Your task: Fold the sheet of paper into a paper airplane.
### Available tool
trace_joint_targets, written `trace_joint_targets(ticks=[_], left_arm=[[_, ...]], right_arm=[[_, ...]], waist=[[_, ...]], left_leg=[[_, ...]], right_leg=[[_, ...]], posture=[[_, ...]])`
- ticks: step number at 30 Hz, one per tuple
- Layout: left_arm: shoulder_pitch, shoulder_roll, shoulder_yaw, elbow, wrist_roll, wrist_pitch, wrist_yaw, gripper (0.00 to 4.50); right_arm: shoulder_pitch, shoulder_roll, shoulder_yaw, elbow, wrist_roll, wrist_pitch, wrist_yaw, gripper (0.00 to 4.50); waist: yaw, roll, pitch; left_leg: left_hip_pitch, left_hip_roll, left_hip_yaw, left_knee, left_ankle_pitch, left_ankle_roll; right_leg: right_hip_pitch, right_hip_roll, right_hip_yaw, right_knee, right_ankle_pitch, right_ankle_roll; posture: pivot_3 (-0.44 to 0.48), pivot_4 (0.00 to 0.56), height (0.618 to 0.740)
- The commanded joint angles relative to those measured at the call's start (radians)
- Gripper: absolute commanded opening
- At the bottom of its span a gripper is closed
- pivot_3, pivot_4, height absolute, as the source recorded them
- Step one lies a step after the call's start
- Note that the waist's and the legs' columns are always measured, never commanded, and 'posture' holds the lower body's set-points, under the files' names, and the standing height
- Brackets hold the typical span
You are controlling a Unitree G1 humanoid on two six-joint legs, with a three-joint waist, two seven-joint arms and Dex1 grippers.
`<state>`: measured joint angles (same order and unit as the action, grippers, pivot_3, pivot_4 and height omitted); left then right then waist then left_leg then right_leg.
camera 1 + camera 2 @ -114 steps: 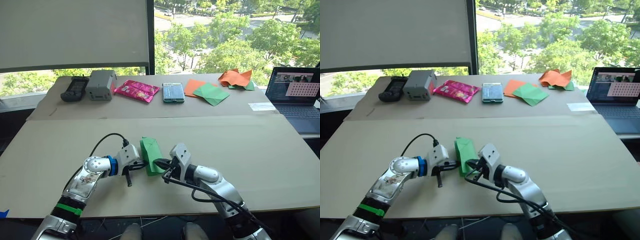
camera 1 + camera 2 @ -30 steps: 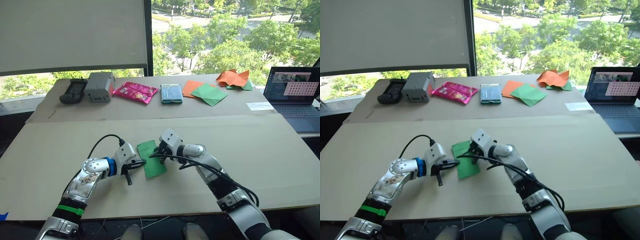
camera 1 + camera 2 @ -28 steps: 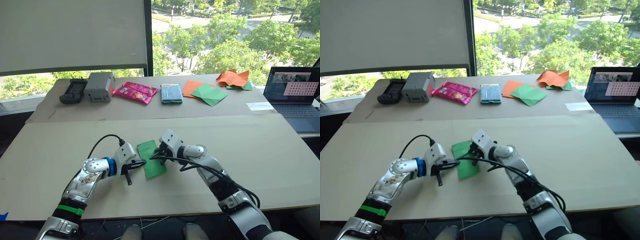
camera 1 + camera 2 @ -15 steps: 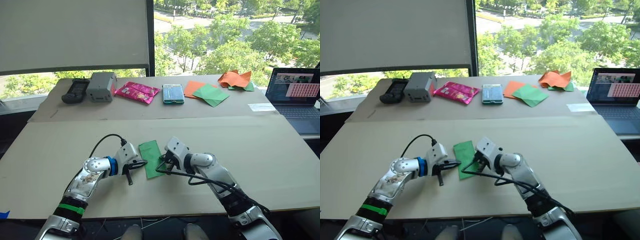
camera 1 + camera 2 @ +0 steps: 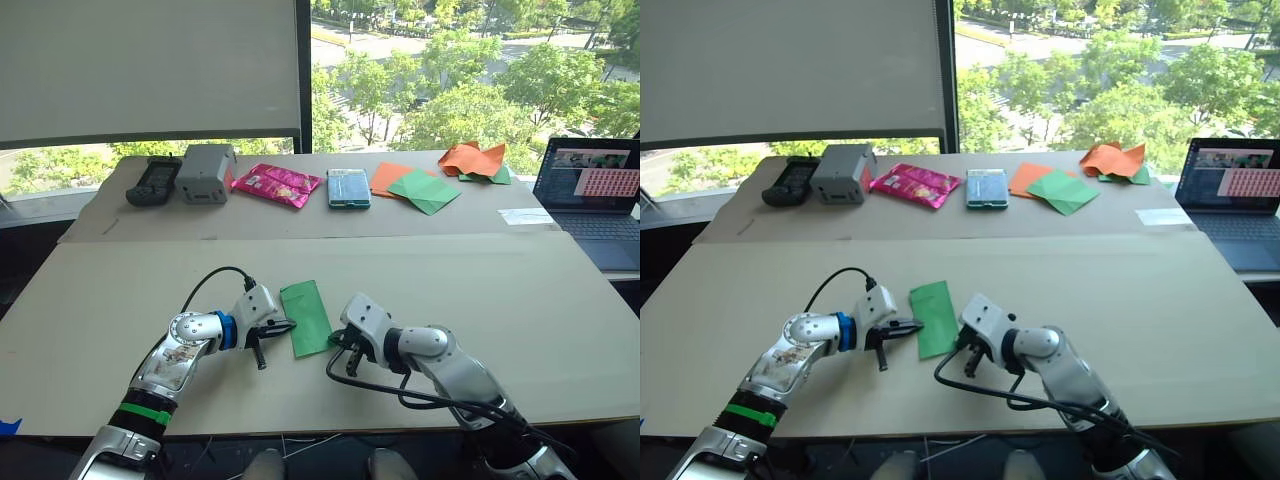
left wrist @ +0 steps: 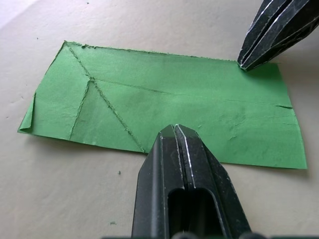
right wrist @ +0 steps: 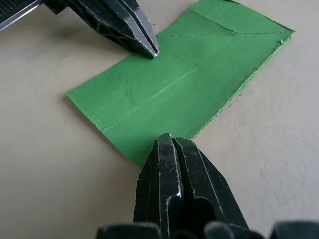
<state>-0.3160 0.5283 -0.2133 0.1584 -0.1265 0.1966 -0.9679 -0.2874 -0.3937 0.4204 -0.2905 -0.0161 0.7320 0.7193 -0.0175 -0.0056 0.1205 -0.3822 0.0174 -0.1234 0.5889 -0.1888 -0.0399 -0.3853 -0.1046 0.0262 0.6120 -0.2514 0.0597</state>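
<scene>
a long tan table (image 5: 560, 320) stands before a wide window (image 5: 450, 70) with sunlit trees (image 5: 470, 95) outside; a white blind (image 5: 150, 65) covers its left part.

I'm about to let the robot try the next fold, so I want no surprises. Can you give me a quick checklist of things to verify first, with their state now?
1. Sheet of paper lying flat on the table: ok.
2. Left hand shut, tip at the paper's long edge: ok.
3. Right hand shut, tip at the paper's near corner: ok.
4. Paper pinched in either hand: not ok, both only press at its edges.
5. Existing creases visible for alignment: ok.
6. Other green sheet and orange sheets well away: ok.
</scene>
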Motion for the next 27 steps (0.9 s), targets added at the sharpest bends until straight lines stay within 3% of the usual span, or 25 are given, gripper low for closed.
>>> trace_joint_targets(ticks=[1, 19, 23, 27], left_arm=[[0.014, 0.01, -0.024, 0.038, 0.031, 0.016, -0.007, 0.0], [0.016, 0.018, -0.02, 0.038, 0.027, 0.0, -0.021, 0.0], [0.019, 0.032, 0.034, -0.035, -0.028, 0.026, -0.028, 0.0], [0.042, 0.062, 0.15, -0.205, -0.175, 0.163, -0.035, 0.0]], right_arm=[[0.024, -0.026, 0.059, 0.021, 0.002, 0.047, 0.026, 0.05], [0.012, -0.074, 0.048, -0.059, 0.055, 0.106, 0.028, 0.05], [0.013, -0.014, -0.117, -0.109, 0.141, 0.007, 0.0, 0.05], [0.043, 0.023, -0.28, -0.197, 0.274, -0.002, 0.0, 0.05]], waist=[[0.0, 0.0, 0.0], [0.0, -0.002, 0.001], [-0.001, -0.004, 0.008], [-0.002, -0.006, 0.017]], left_leg=[[0.0, 0.0, 0.0, 0.0, 0.0, 0.0], [-0.001, 0.0, 0.0, 0.0, -0.001, -0.001], [-0.002, 0.0, 0.0, 0.0, -0.001, -0.001], [-0.006, 0.0, 0.0, -0.001, 0.0, 0.0]], right_leg=[[0.0, 0.0, 0.0, 0.0, 0.0, 0.0], [-0.001, -0.001, 0.0, -0.001, 0.0, 0.0], [-0.002, -0.001, -0.001, -0.001, 0.0, 0.0], [-0.003, -0.001, -0.001, -0.001, 0.0, 0.001]], posture=[[0.0, 0.15, 0.706], [0.0, 0.15, 0.706], [0.0, 0.15, 0.706], [0.0, 0.15, 0.706]])
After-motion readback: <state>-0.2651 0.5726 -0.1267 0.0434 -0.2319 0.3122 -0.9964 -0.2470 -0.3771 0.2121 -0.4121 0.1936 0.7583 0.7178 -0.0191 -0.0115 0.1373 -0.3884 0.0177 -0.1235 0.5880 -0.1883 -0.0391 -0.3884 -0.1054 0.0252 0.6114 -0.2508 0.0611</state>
